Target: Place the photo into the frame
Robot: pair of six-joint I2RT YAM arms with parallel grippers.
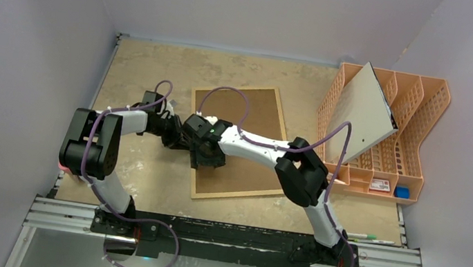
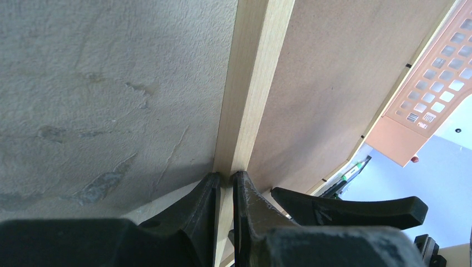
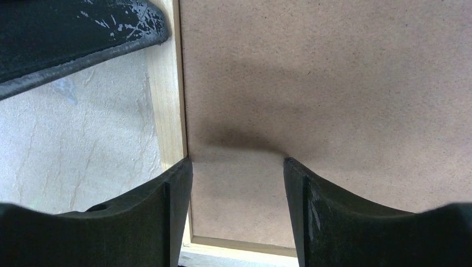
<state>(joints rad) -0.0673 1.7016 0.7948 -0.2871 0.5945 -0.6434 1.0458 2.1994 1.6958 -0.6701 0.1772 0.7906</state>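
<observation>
Obs. 1: the frame lies back-side up on the table, mid-table, skewed to the table edges. You see its brown fibreboard back inside a light-wood rail.

Obs. 2: your left gripper sits at the frame's left edge. In the left wrist view its 2 fingers are drawn nearly together and pinch that wood rail, 1 finger on the outer side toward the table and 1 on the inner side against the fibreboard. The rail fills the gap between the tips. You cannot tell from these views whether that edge is lifted off the table.

Obs. 3: your right gripper hangs over the back, just inside the same left rail and just beside the left gripper. Its 2 fingers are spread wide with nothing between them. The tips point down at the fibreboard, and the left tip is right at the rail's inner edge. You cannot tell whether the tips touch the board.

Obs. 4: the orange file rack stands at the table's far right, well apart from the frame, with a grey-white board leaning in it.
</observation>
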